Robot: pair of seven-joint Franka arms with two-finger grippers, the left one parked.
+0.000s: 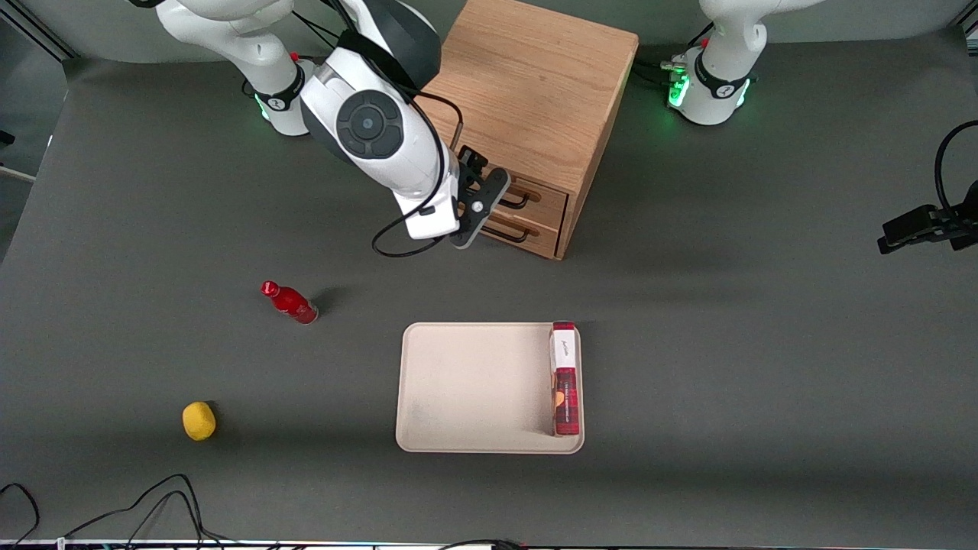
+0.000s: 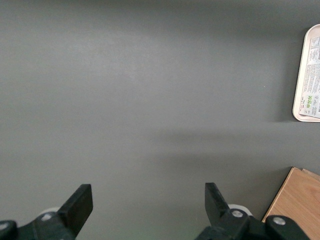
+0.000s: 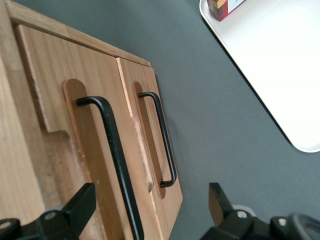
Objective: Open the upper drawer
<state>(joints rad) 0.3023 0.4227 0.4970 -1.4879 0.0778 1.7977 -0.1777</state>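
Hand (image 3: 150,205) spread before upper drawer (image 3: 75,100), its handle (image 3: 112,150) partly cut off.

White arm (image 1: 382,130), black gripper (image 1: 483,200), looping cable (image 1: 397,244)

Upper drawer (image 1: 544,195): front largely covered by the gripper (image 1: 489,200) in the front view; its handle (image 3: 114,150) runs off the edge in the right wrist view. Cabinet (image 1: 535,92): top cut by the frame edge. Red box (image 3: 225,7) on the tray (image 3: 280,65): only a corner shows in the right wrist view, print unreadable.
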